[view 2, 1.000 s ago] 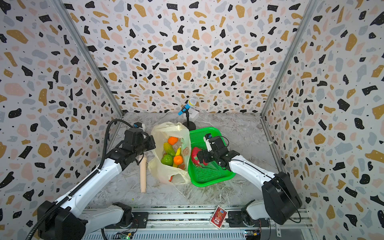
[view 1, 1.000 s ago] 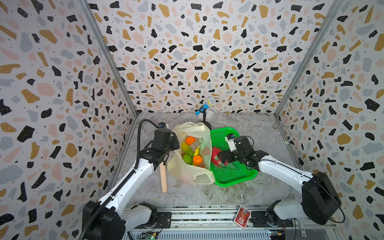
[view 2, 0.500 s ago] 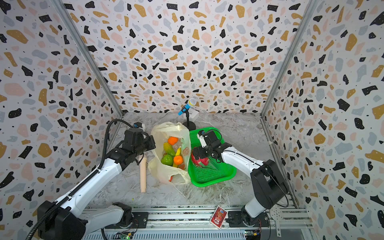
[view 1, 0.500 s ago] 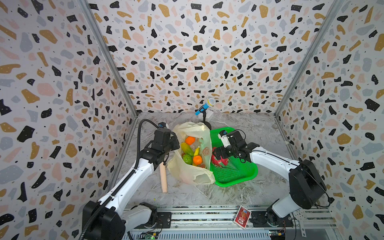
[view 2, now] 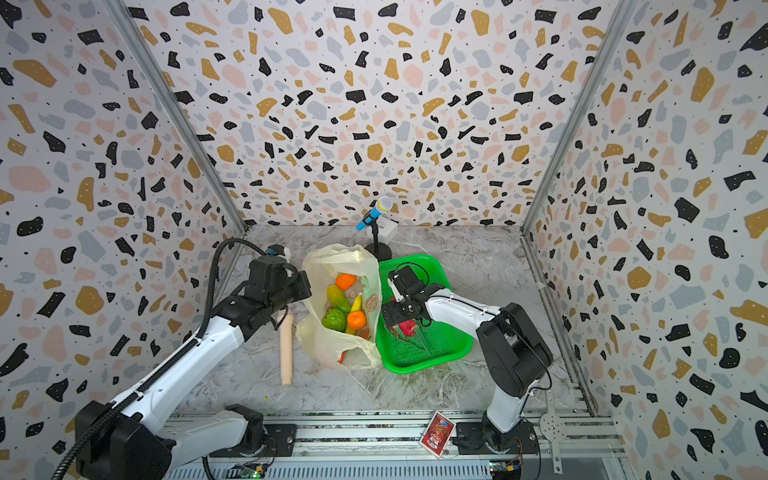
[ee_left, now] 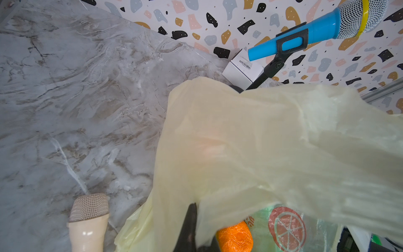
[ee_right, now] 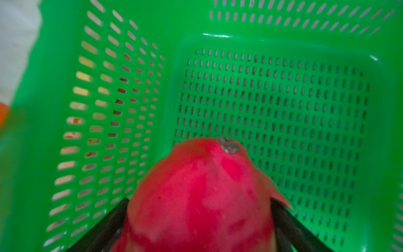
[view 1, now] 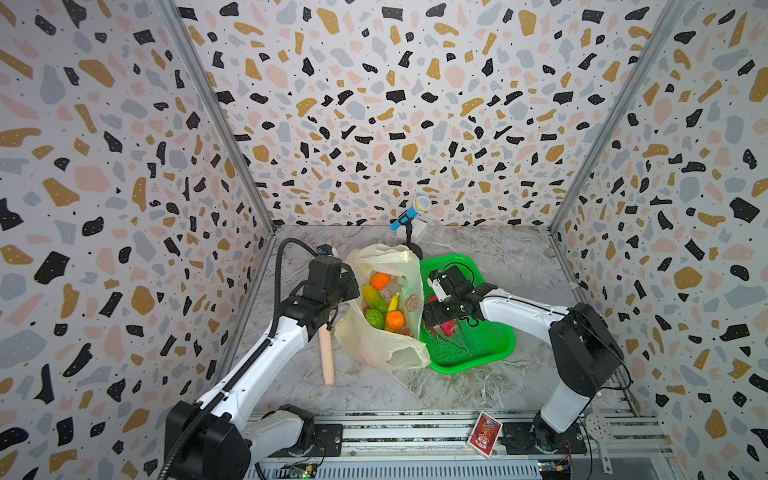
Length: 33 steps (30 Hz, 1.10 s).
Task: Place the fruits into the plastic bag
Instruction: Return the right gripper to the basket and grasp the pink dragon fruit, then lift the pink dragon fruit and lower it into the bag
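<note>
- Grip on the left: my left hand [view 1: 348,286] is pressed together on the rim of the plastic bag [view 1: 374,349], which props its mouth raised and open beside the green basket [view 1: 490,345].
- Mango [view 1: 374,297], banana [view 1: 393,301] and an orange [view 1: 395,320] already lie inside.
- My right hand [ee_right: 199,203] stands spread wide astride the dragon fruit [ee_right: 196,174] in that basket, fingers [ee_right: 104,220] at its flanks, so closing should trap it.
- That fruit alone looks left, I judge.
</note>
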Motion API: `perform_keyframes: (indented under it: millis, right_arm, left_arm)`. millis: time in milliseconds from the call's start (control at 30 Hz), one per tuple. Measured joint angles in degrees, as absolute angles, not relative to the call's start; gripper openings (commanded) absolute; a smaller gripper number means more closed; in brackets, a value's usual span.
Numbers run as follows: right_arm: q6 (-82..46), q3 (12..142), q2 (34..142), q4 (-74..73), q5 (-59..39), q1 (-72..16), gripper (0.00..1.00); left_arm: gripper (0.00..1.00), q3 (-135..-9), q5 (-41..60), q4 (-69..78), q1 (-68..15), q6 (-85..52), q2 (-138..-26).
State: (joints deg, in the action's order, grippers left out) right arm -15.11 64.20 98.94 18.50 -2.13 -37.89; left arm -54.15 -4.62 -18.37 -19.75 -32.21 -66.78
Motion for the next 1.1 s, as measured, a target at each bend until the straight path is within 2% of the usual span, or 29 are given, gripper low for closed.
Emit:
perform_keyframes:
  millis: [67,133,200,567,733,867,1100]
  right_arm:
    - [-15.40,64.16,98.85,18.37,-2.13,-37.89,0.56]
    - [-15.59,63.77,98.39,17.96,-2.26,-37.80,0.43]
    - [-15.99,62.85,97.32,17.26,-2.74,-37.45,0.37]
    - [-14.96,60.20,80.93,16.67,-7.14,-31.92,0.34]
    - [-13.34,61.36,75.29,16.01,-13.72,-31.90,0.33]
    - [-12.95,62.15,74.30,15.77,-21.15,-33.43,0.32]
    - [-13.52,65.28,78.32,11.33,-31.70,-41.80,0.34]
  left_arm:
    - [0.00,-54.15,-4.60,-18.39,-19.75,-32.18,-66.96]
    - [0.00,-54.15,-4.60,-18.39,-19.75,-32.14,-67.11]
    - [0.00,-54.15,-4.60,-18.41,-19.75,-32.14,-67.26]
    - [0.00,-54.15,-4.36,-18.35,-19.75,-32.10,-67.26]
    - [0.00,-54.15,-3.84,-18.35,-19.75,-32.10,-67.26]
    - [0.00,-54.15,-3.53,-18.35,-19.75,-32.10,-67.26]
    - [0.00,-54.15,-3.20,-18.31,-19.75,-32.10,-67.26]
